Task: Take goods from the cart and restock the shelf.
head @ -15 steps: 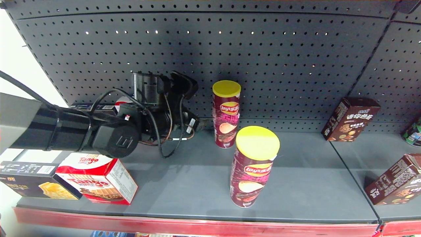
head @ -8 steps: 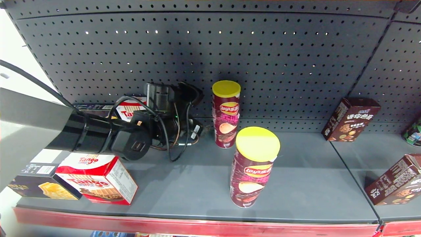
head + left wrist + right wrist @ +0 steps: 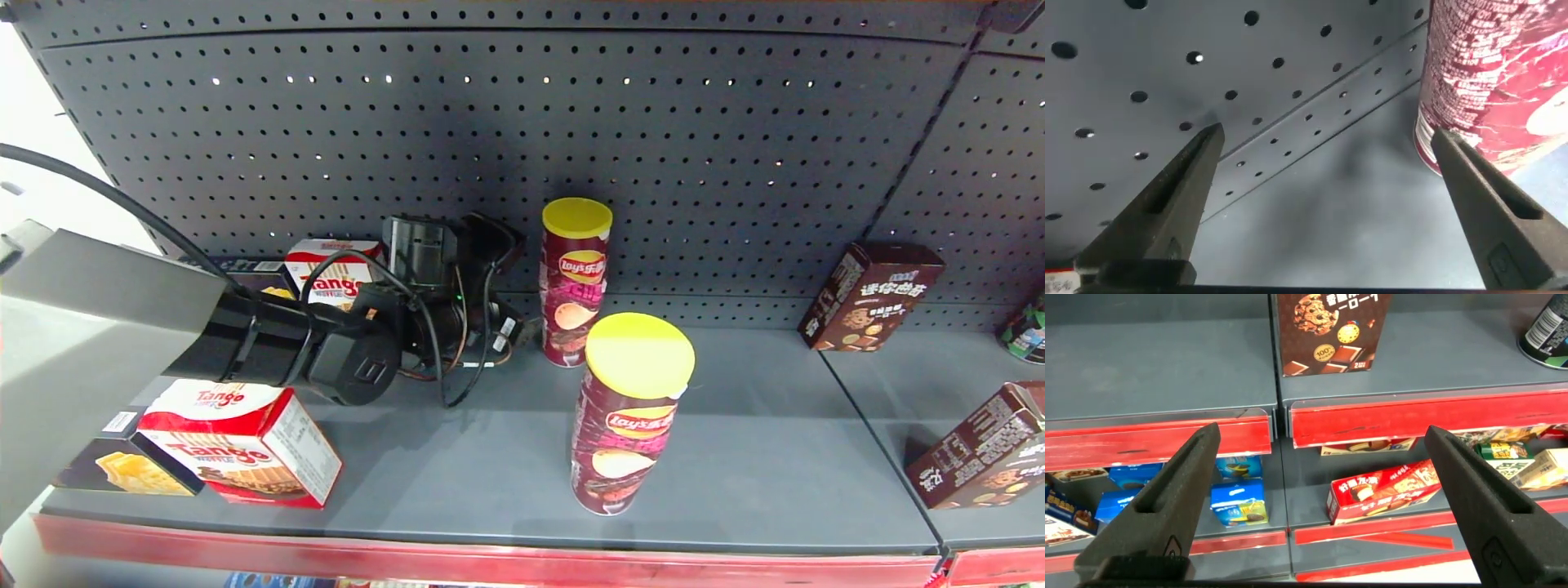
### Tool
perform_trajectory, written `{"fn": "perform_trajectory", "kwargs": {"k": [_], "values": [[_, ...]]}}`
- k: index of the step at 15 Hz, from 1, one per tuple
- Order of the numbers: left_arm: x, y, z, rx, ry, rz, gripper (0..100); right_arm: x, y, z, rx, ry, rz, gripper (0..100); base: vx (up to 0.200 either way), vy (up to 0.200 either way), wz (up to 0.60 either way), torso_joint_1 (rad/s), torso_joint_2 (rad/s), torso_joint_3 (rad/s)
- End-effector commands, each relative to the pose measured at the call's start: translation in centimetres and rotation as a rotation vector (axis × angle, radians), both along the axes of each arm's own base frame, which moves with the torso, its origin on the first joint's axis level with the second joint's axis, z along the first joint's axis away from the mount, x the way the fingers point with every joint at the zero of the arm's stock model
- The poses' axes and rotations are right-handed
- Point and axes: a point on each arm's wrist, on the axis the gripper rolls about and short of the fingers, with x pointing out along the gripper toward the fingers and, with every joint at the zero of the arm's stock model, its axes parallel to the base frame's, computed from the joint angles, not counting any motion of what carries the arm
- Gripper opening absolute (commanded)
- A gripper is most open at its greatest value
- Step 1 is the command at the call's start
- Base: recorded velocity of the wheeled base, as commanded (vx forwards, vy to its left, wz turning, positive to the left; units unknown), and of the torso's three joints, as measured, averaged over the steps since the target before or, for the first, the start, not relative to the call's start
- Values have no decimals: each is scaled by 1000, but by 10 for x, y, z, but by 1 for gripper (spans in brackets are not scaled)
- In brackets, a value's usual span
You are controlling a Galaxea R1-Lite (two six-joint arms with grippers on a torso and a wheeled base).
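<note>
Nearest the robot, the right tool (image 3: 1323, 431) hangs with its fingers spread wide and nothing between them, facing lower shelves with red edge strips (image 3: 1176, 441) that hold blue packets (image 3: 1237, 502) and a red box (image 3: 1384, 498). On the grey shelf (image 3: 457, 474), along its red front lip, stand one dark box with a yellow picture (image 3: 122, 469), one red-and-white wafer box (image 3: 245, 445), the front chip can (image 3: 624, 425), upright with a yellow lid, and one brown box (image 3: 980, 457) at the far right. Farther back stand a second wafer box (image 3: 335, 273), the rear chip can (image 3: 574, 286), also upright and yellow-lidded, a second brown box (image 3: 869, 294) leaning on the back wall, and a green can (image 3: 1029, 331) at the edge. That makes two chip cans, two wafer boxes and two brown boxes on this shelf. The left tool (image 3: 1327, 135) sits low at the back with its fingers apart, empty, one finger just beside the rear chip can's base; whether they touch I cannot tell. Behind everything rises the dark pegboard (image 3: 490, 122).
</note>
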Motion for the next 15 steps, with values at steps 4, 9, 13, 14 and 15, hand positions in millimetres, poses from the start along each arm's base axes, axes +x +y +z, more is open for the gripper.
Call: {"fn": "perform_trajectory", "kwargs": {"k": [4,9,13,14,15], "values": [[1,-8,0,-5,-8,-16,100,0,0,0,0,1,0,100,0,0,0,0,0,0],[4,-10,-1,-5,-9,-18,100,0,0,0,0,1,0,100,0,0,0,0,0,0],[-1,-6,12,-30,-45,-9,100,0,0,0,1,1,0,100,0,0,0,0,0,0],[-7,0,25,-44,-72,-3,100,0,0,0,0,1,0,100,0,0,0,0,0,0],[-18,6,38,-54,-91,-1,100,0,0,0,0,1,0,100,0,0,0,0,0,0]]}}
